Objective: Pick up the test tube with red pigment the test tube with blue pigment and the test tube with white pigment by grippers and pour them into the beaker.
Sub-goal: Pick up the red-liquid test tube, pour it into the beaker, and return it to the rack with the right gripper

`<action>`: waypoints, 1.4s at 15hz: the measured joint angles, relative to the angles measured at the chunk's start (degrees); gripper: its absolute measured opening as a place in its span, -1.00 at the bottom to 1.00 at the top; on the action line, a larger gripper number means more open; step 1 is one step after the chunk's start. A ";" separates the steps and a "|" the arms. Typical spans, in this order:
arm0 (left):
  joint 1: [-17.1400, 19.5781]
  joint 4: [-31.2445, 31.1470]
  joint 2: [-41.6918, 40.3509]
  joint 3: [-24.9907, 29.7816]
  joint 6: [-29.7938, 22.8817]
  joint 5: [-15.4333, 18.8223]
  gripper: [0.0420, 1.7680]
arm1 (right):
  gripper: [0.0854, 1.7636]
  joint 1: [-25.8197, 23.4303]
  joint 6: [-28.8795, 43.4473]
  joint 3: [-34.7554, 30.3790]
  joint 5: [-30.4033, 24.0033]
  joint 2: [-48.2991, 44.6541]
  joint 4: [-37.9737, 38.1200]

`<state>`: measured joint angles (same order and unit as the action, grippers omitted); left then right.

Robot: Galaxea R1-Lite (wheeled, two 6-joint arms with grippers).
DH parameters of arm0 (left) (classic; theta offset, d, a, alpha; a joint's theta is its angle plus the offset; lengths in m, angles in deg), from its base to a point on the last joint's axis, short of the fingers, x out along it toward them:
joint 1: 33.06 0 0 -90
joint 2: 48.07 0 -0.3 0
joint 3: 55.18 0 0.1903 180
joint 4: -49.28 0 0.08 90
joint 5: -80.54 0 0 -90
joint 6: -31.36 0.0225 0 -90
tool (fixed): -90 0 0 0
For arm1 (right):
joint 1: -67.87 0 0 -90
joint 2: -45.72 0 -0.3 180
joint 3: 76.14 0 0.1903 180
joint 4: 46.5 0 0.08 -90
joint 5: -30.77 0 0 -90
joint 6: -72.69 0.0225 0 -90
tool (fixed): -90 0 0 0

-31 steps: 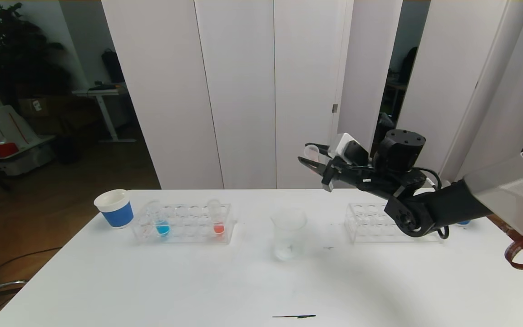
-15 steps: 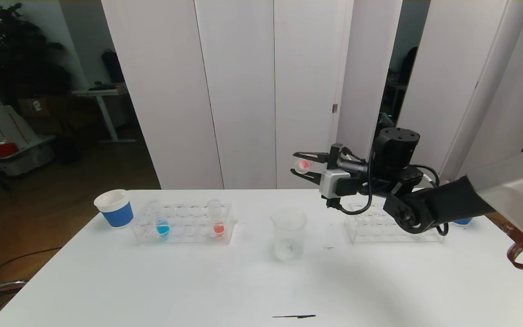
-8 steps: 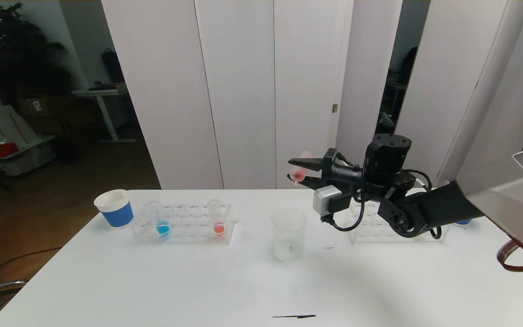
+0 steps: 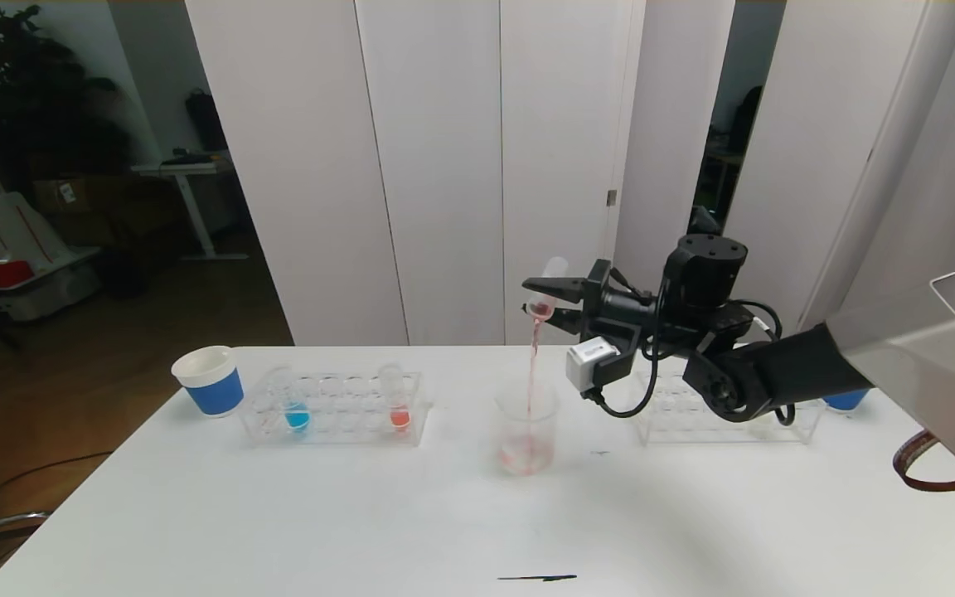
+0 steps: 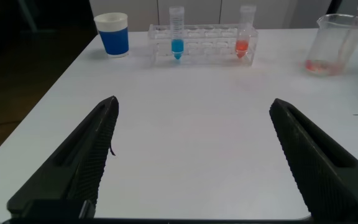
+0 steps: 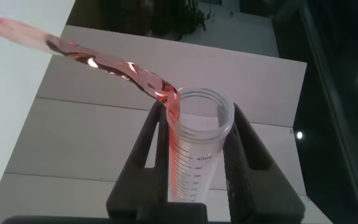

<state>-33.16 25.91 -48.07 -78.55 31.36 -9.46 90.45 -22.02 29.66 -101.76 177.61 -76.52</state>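
My right gripper (image 4: pixel 540 302) hangs above the table's middle, shut on the test tube with red pigment (image 4: pixel 550 277). The tube (image 6: pixel 194 163) is tipped mouth-down. A thin red stream (image 4: pixel 532 356) falls from it into the clear beaker (image 4: pixel 526 431), which holds pinkish liquid at its base. The test tube with blue pigment (image 4: pixel 296 412) stands in the left rack (image 4: pixel 336 429), with another orange-red tube (image 4: pixel 399 408) near that rack's right end. The test tube with white pigment is out of view. My left gripper (image 5: pixel 192 102) is open over bare table, and the head view does not show it.
A white-and-blue paper cup (image 4: pixel 210 380) stands left of the left rack. A second clear rack (image 4: pixel 726 419) sits behind my right arm, with a blue cup (image 4: pixel 846 400) beyond it. A thin dark mark (image 4: pixel 537 577) lies near the table's front edge.
My right wrist has rolled over and tipped the tube mouth-down. Red liquid now streams into the beaker, which has turned pink at its base. The left gripper has not moved.
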 joint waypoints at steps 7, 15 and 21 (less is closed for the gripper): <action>0.00 0.00 0.00 0.00 0.00 0.00 0.97 | -0.41 -0.56 -2.91 1.99 0.00 1.43 0.00; 0.00 0.00 0.00 0.00 0.00 0.00 0.97 | -0.41 -0.76 -4.60 4.36 0.39 2.71 -0.04; 0.00 0.00 0.00 0.00 0.00 0.00 0.97 | -0.41 -0.94 3.45 3.71 10.90 1.73 -0.67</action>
<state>-33.16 25.91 -48.07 -78.55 31.36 -9.46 89.51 -18.57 33.37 -90.86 179.34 -77.19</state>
